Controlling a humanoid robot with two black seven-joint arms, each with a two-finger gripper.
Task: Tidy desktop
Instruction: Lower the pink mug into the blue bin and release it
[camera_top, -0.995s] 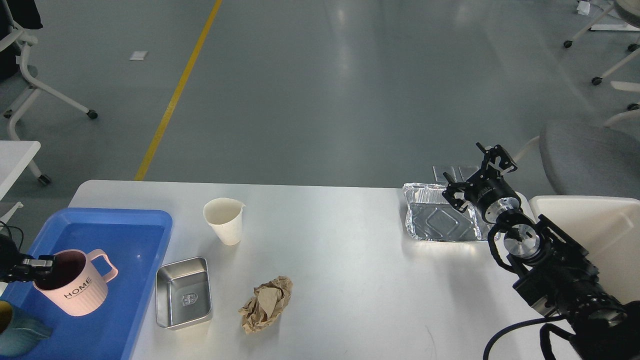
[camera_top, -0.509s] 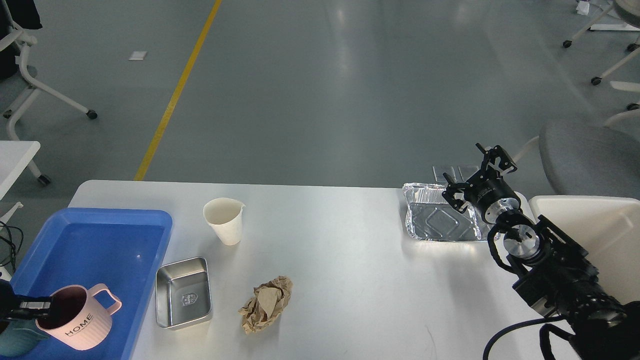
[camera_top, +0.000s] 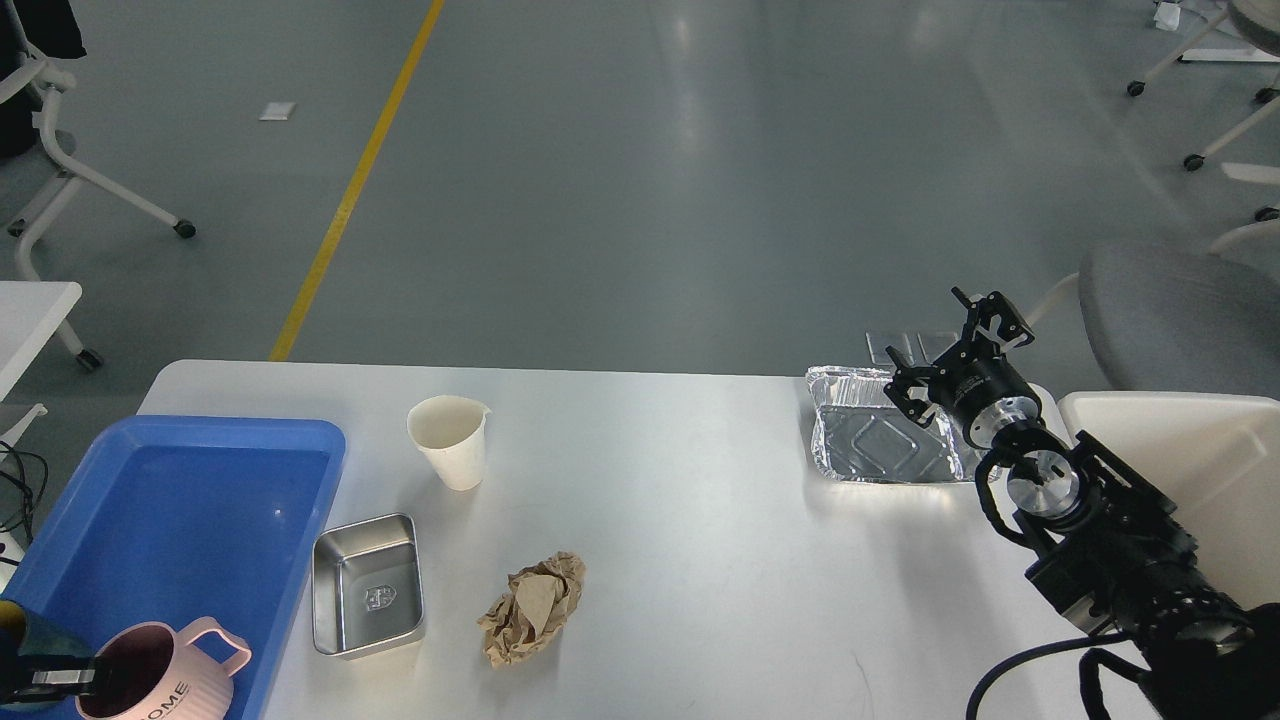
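The white desktop (camera_top: 700, 560) holds a white paper cup (camera_top: 450, 440), a small steel tin (camera_top: 367, 585), a crumpled brown paper ball (camera_top: 532, 605) and an empty foil tray (camera_top: 880, 440). My left gripper (camera_top: 55, 680) is at the bottom left corner, shut on the rim of a pink "HOME" mug (camera_top: 170, 670). The mug sits low over the near end of the blue plastic tray (camera_top: 180, 490). My right gripper (camera_top: 950, 352) is open and empty, with its fingers spread above the foil tray's far right corner.
A cream-white bin (camera_top: 1190, 450) stands off the table's right end, behind my right arm. A grey chair (camera_top: 1180, 320) is beyond it. A dark teal cup edge (camera_top: 15, 625) shows at the left border. Bare tabletop lies between the paper ball and the foil tray.
My left gripper has carried the pink mug toward me along the blue tray, down to the frame's bottom left corner. The right arm has hardly moved.
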